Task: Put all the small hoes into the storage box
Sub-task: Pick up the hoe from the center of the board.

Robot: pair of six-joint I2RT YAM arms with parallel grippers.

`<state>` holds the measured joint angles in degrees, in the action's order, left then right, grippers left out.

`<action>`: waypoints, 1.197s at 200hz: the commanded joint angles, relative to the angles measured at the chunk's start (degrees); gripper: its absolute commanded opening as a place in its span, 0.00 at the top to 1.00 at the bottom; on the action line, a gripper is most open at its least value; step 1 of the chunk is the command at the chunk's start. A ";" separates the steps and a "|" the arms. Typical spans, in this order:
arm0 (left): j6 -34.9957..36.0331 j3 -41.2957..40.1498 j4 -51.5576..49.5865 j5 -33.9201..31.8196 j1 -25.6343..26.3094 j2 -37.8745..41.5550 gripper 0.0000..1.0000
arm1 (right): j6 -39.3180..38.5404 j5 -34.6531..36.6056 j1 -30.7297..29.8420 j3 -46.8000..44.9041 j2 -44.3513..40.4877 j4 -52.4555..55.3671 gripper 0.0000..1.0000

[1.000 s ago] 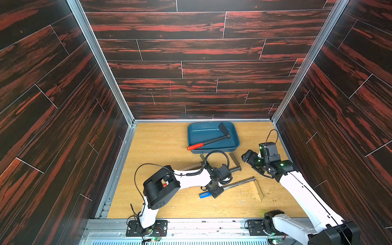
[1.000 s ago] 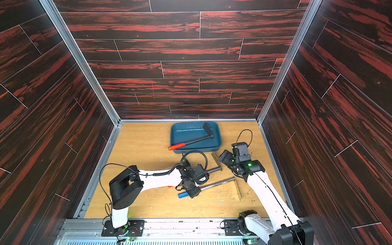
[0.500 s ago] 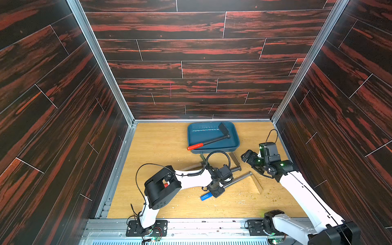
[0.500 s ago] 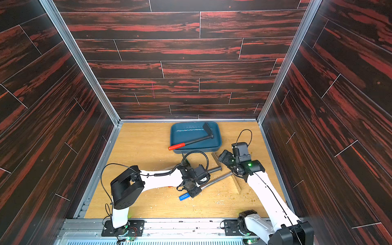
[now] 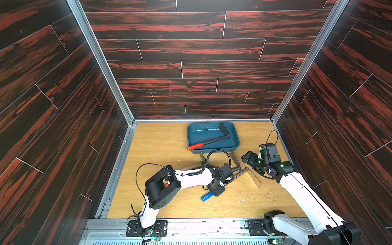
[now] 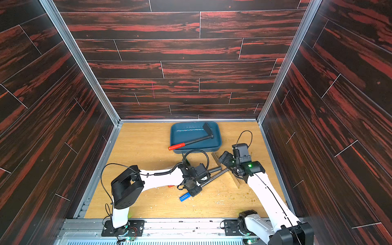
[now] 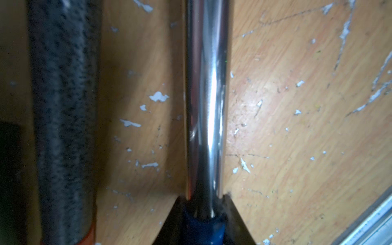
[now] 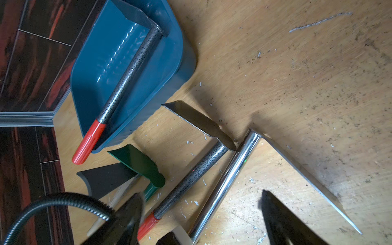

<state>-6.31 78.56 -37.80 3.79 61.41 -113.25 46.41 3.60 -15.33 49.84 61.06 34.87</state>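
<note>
Pinching the chrome-shafted, blue-gripped hoe (image 5: 238,174) with the left fingers (image 7: 235,220) on the worktop (image 5: 169,148); right fingers (image 8: 280,216) spread wide near its blade (image 5: 254,179).

We've got pale flecks (image 5: 240,202) scattered across the wooden bench (image 5: 161,148), thickest toward its front right corner, with dark plank walls (image 5: 201,53) all round.

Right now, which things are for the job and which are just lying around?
For the job: blue-handled chrome hoe, clamped in the left end effector; storage box.
Just lying about: red-handled hoe on the table; green hoe; black-bladed hoe; red-handled hoe in the box.
</note>
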 commanded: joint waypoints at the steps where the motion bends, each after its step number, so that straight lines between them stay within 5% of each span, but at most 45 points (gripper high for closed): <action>1: 0.92 2.52 -2.68 -1.95 0.25 4.02 0.95 | -0.45 -0.21 0.47 -0.68 -0.70 1.18 0.10; 166: 2.96 8.88 -6.93 -6.55 0.24 11.03 1.00 | -0.79 -0.82 1.96 -1.24 -1.07 2.06 0.11; 239: 2.16 8.80 -6.52 -7.70 0.34 10.34 1.00 | 9.72 -15.17 1.79 -7.15 -0.75 -0.40 0.16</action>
<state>-3.42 85.95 -43.57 -1.30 61.67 -105.69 49.91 -4.08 -13.58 45.65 60.75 35.38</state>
